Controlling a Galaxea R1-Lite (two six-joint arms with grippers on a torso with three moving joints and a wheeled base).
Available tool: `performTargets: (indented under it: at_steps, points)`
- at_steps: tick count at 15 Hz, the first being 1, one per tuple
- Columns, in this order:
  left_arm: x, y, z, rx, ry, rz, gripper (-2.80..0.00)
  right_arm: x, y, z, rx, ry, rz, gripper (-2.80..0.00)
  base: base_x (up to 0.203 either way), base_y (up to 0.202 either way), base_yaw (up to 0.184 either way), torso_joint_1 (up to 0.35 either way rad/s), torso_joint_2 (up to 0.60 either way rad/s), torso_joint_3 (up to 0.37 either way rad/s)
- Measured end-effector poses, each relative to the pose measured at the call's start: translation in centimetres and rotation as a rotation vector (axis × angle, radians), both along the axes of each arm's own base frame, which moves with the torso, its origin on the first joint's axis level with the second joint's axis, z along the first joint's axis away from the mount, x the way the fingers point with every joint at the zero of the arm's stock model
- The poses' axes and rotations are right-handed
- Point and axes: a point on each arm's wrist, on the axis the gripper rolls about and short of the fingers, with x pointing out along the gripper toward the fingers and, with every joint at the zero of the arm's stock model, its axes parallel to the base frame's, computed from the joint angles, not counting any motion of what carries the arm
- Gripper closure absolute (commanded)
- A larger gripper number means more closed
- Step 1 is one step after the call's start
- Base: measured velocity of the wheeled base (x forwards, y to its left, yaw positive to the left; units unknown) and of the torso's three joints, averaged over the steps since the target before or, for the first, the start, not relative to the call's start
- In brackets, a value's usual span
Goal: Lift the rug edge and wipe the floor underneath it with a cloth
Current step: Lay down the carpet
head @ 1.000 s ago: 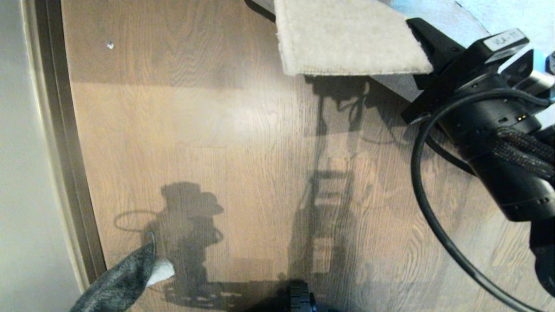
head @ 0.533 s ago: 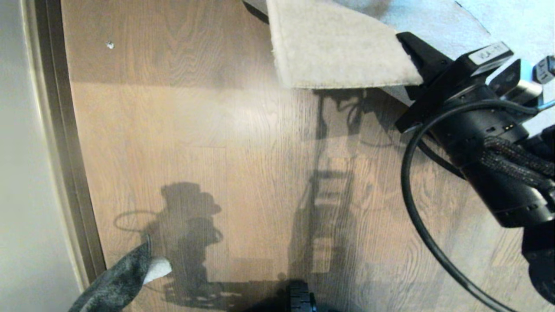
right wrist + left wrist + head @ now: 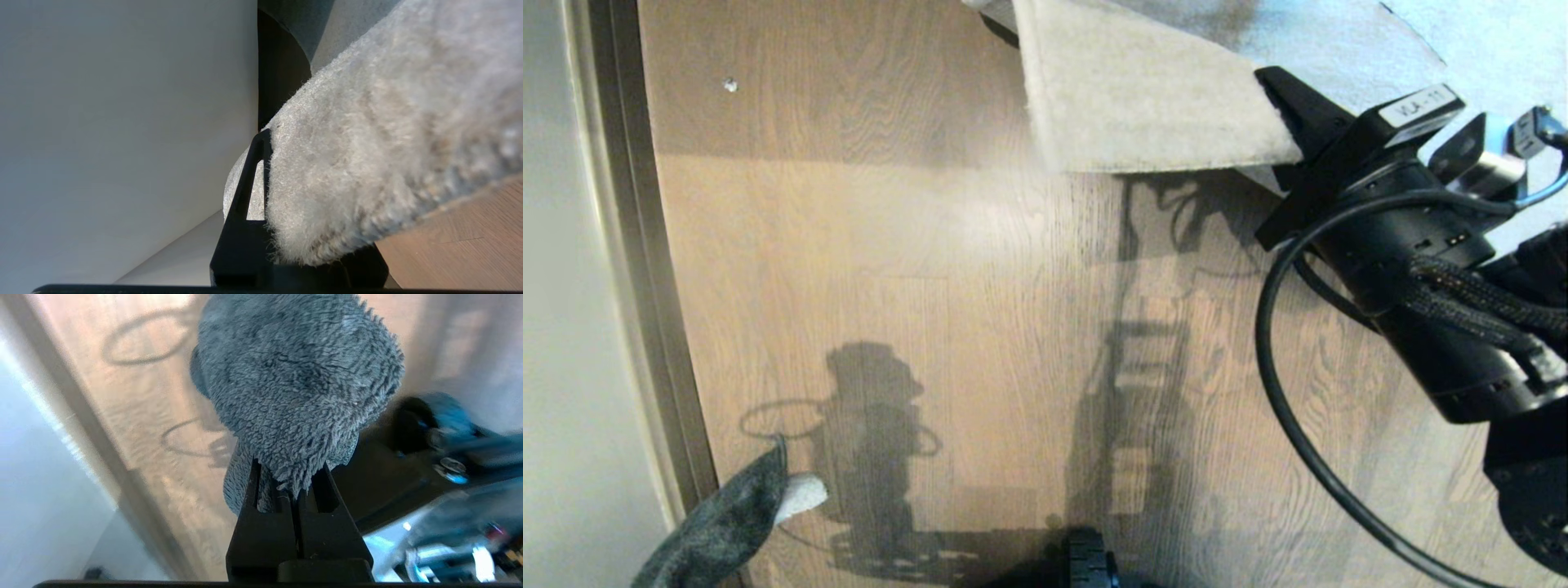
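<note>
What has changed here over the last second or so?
The right gripper, shut on the rug edge, has drawn it leftward in the head view, so the lifted flap covers more of the floor. The cloth, clamped in the left gripper, has slid toward the lower left corner. Neither grip changed.

Cloth (image 3: 719, 531) partly cut off below.

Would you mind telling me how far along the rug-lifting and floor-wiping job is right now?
Done: the right pincer is shut on the rug edge and holds it up off the floor. In hand: the left pincer is shut on the cloth, low at the near left by the wall. Left: the cloth is far from the lifted corner, so wiping under it has apparently not begun.
</note>
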Motion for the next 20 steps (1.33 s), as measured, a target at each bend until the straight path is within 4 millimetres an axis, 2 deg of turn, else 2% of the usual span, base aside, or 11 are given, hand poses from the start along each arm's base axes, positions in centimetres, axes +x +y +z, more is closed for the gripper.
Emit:
performTargets:
  at_steps: [4, 8, 13, 20]
  points:
    - [0.0, 0.0, 0.0, 0.000, 0.001, 0.055, 0.00, 0.0, -0.1, -0.2, -0.005, 0.008, -0.005, 0.00, 0.000, 0.000, 0.000, 0.000, 0.00, 0.000]
    - [-0.2, 0.0, 0.0, -0.003, -0.021, 0.180, 0.00, 0.0, -0.1, -0.5, -0.020, 0.011, -0.012, 0.00, 0.000, 0.000, 0.000, 0.000, 0.00, 0.000]
    - [-1.7, 0.0, -0.3, -0.053, -0.210, 0.173, 0.00, 0.2, 0.1, -0.8, -0.028, 0.021, -0.012, 0.00, 0.000, 0.000, 0.000, 0.000, 0.00, 0.000]
    - [-2.2, 0.0, -0.4, -0.106, -0.260, 0.176, 0.00, 0.4, 0.2, -1.1, -0.033, 0.029, -0.015, 0.00, 0.000, 0.000, 0.000, 0.000, 0.00, 0.000]
